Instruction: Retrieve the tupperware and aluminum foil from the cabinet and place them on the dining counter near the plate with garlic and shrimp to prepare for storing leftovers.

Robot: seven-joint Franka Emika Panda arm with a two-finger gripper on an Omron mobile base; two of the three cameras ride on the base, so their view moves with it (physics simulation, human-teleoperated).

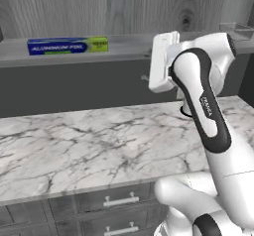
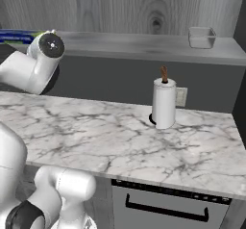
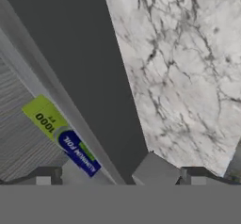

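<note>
Cabinet [image 1: 124, 7] shelf: aluminum foil [image 1: 67, 45] at edge

Open shelf and bare worktop, with few things in the way.

The cabinet [image 1: 129, 7] shelf holds the aluminum foil [image 1: 67, 45] at its left end and the tupperware [image 2: 201, 37] far right, well apart, with a long bare stretch of board between them. Below, the marble worktop [image 1: 89, 146] lies free across its left and middle; a white paper-towel roll [image 2: 164, 103] stands upright near the back wall on the right, under the shelf, narrowing the way up toward the tupperware.
</note>
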